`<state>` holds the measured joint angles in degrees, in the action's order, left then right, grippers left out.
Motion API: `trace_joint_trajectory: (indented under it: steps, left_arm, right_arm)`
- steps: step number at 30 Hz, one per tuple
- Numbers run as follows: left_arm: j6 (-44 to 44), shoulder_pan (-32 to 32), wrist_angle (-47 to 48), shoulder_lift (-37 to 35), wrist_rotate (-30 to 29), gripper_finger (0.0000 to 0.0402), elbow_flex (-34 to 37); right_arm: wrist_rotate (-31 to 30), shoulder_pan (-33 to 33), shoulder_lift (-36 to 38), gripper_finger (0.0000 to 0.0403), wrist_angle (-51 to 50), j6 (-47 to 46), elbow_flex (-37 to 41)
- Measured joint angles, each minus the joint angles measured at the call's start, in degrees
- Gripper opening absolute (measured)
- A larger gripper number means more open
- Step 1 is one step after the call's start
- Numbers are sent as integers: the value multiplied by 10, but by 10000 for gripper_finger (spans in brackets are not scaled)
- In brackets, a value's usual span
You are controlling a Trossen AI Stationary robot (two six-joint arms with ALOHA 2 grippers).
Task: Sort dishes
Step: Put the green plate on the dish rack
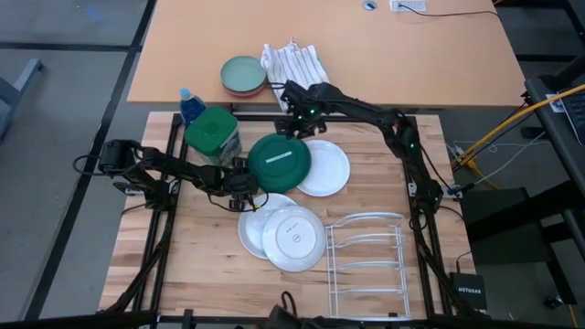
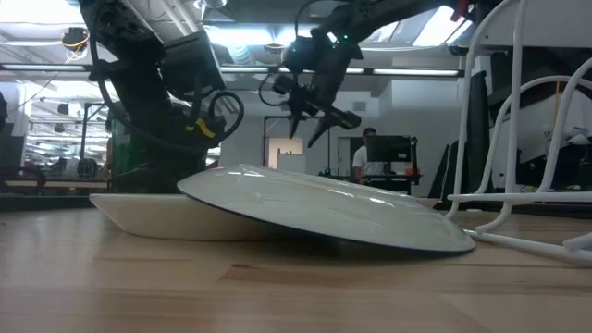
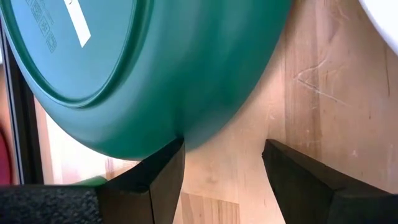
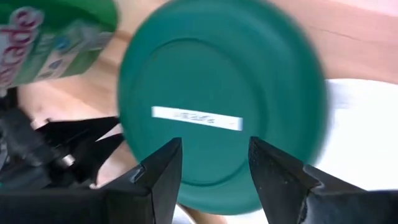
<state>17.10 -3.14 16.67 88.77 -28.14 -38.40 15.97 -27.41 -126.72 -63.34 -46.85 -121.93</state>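
Green plate (image 1: 279,162) sits face-down, just beside the jar (image 1: 212,133); white plate (image 1: 324,168) touches its other edge. Left gripper (image 1: 245,180) fingers spread at the green plate's near rim, holding nothing; right gripper (image 1: 294,117) hovers above its far side, fingers apart, empty.

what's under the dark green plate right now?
The dark green plate lies face down, its edge overlapping a plain white plate; bare wooden table shows beside it. Whatever sits beneath its middle is covered and cannot be seen.
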Motion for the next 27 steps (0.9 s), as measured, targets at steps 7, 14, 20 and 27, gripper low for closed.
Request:
trace_joint_trajectory:
  steps: [7, 14, 20, 27]
  left_arm:
    - [-1, 0, 1, 0, 0, 210, 0]
    - [-2, 0, 2, 0, 0, 210, -1]
    - [-2, 0, 2, 0, 0, 210, -1]
    - [-2, 0, 2, -1, 0, 210, -1]
  right_arm:
    - [-55, 27, 0, 179, 18, 17, 3]
    - [-80, 46, 1, 118, 32, 23, 34]
    - [-80, 45, 1, 64, 30, 22, 61]
    - [-80, 45, 1, 15, 25, 22, 86]
